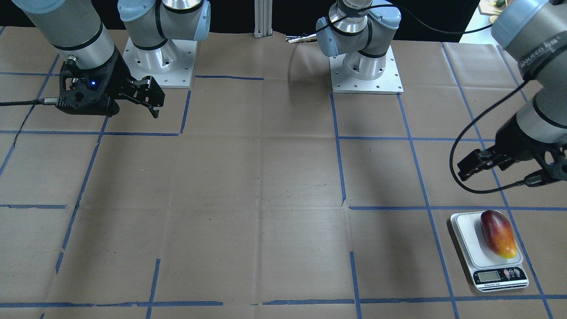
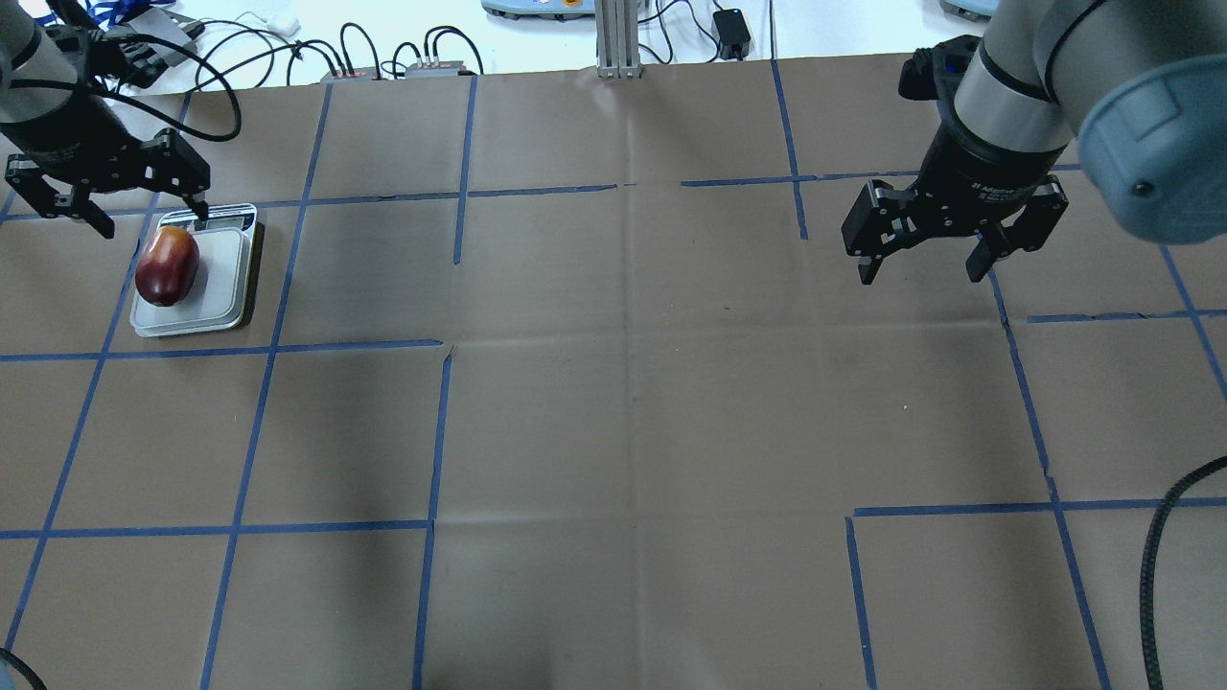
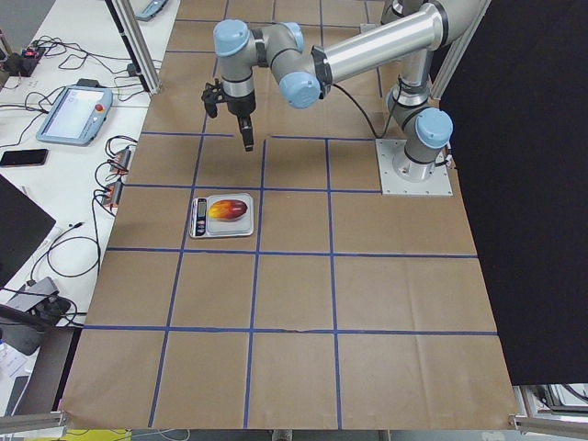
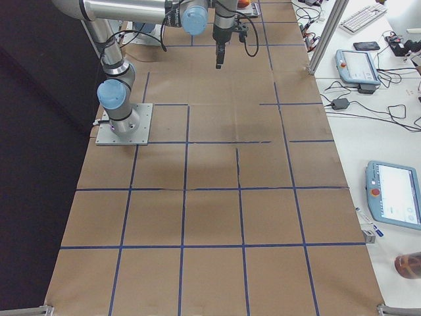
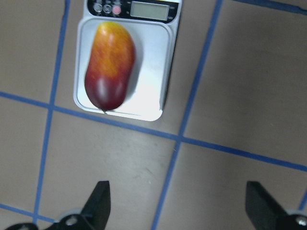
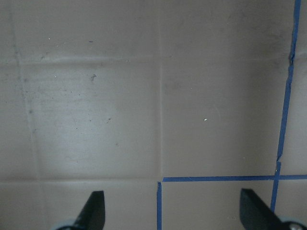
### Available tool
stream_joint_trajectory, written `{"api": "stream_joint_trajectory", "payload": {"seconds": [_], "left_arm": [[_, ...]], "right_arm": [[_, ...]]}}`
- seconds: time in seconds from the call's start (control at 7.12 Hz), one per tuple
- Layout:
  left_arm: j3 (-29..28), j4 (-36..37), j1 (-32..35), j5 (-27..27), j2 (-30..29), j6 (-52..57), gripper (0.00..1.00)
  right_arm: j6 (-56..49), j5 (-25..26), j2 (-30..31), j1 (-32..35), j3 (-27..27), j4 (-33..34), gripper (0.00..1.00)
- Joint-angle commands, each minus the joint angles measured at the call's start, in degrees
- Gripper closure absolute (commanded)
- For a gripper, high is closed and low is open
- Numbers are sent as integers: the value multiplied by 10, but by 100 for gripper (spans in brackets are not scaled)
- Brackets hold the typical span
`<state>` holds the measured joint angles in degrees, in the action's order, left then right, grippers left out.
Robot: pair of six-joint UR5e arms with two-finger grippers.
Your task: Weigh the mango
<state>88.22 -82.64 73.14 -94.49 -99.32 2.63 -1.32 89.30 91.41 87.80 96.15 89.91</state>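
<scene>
The mango [image 1: 498,234], dark red shading to orange-yellow, lies lengthwise on the white scale [image 1: 465,230], with its yellow end towards the display. It also shows in the overhead view [image 2: 167,265] and in the left wrist view [image 5: 109,64], on the left part of the platform [image 5: 148,72]. My left gripper [image 2: 153,222] is open and empty; it hovers above the table beside the scale and touches nothing. My right gripper [image 2: 920,276] is open and empty above bare table far on the other side.
Brown paper with a grid of blue tape [image 2: 441,431] covers the table. An aluminium post [image 2: 618,38] stands at the far edge. Cables and boxes lie beyond it [image 2: 383,57]. The two arm bases [image 1: 159,62] stand at the robot's edge.
</scene>
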Motion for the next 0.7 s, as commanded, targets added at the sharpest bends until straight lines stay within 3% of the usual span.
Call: {"api": "stream_joint_trajectory", "payload": {"seconds": [0.0, 0.28, 0.56], "left_arm": [[-10, -54, 109, 26, 42, -115, 0], [-14, -59, 186, 32, 38, -173, 0], [-5, -59, 192, 60, 54, -152, 0]], "right_arm": [[0, 0, 0, 0, 0, 0, 0], [0, 0, 0, 0, 0, 0, 0], [0, 0, 0, 0, 0, 0, 0]]}}
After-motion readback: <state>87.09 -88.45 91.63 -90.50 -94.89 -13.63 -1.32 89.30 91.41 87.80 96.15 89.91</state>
